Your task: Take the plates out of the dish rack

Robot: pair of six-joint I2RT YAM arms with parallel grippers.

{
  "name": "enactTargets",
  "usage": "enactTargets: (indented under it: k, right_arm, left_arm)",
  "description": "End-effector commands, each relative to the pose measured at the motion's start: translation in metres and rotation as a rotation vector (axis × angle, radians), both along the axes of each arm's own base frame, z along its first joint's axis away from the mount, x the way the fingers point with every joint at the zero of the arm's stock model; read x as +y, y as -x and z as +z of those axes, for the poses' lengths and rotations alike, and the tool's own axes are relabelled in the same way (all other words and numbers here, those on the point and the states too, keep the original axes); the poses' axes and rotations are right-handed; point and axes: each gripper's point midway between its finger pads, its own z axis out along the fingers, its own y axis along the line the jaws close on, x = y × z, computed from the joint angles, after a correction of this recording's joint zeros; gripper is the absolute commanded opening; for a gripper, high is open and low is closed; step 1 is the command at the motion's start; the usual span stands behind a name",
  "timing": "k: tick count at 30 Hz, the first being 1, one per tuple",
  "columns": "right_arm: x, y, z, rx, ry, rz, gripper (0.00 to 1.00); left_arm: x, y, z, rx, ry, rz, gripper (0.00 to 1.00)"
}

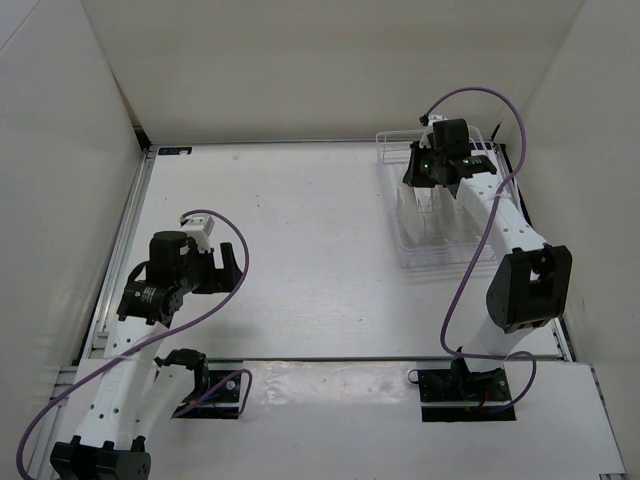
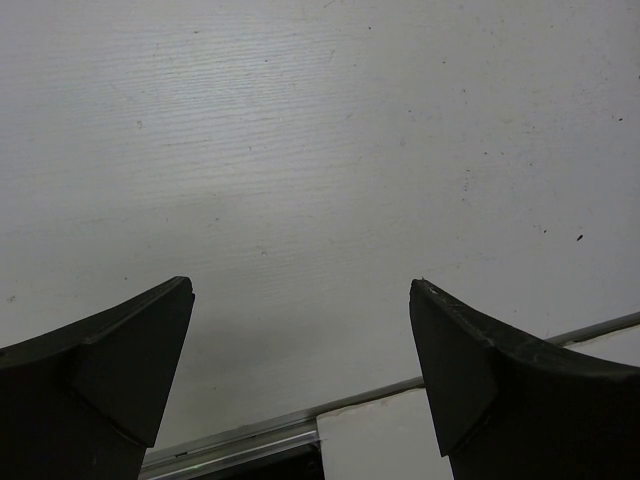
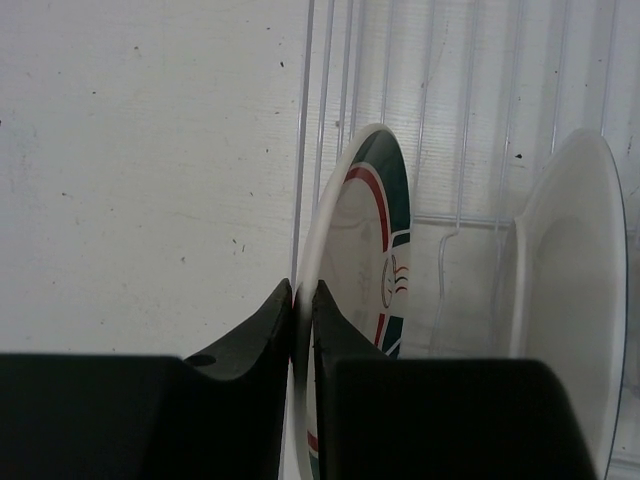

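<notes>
White table [image 1: 300, 250] (faintly speckled), white enclosure walls [image 1: 330, 70], metal strip [image 1: 330, 358] along the table's near edge

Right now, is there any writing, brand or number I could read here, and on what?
No text here can be read.
On the green-and-red plate: a small emblem at its middle, too blurred to read.
On the dark strip at the far left corner of the table: too small to read.

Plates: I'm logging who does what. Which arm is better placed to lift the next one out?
Right. The right gripper is shut on the green-ringed plate in the rack; the left gripper hangs open over the table, far off.
</notes>
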Motion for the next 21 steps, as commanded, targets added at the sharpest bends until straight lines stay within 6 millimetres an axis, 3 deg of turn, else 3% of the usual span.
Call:
enactTargets:
  k: [1,9,11,21]
  right_arm:
    - [0.0,-0.01,0.025,-0.067,0.006,0.004,0.12]
    - [0.0,-0.012,0.048,-0.095,0.002,0.003,0.06]
    - [-0.001,-0.013,0.059,-0.118,0.002,0.004,0.0]
    - [-0.008,-0.009,0.099,-0.18,0.019,-0.009,0.0]
  left_arm:
    - [0.002,0.0,0.0,0.001,-0.006,0.012,1.0]
    - [0.002,-0.001,-0.001,0.002,-0.007,0.011,1.0]
    - [0.002,-0.001,-0.002,0.007,-0.008,0.01,1.0]
    - [0.003,0.0,-0.002,0.008,-0.005,0.013,1.0]
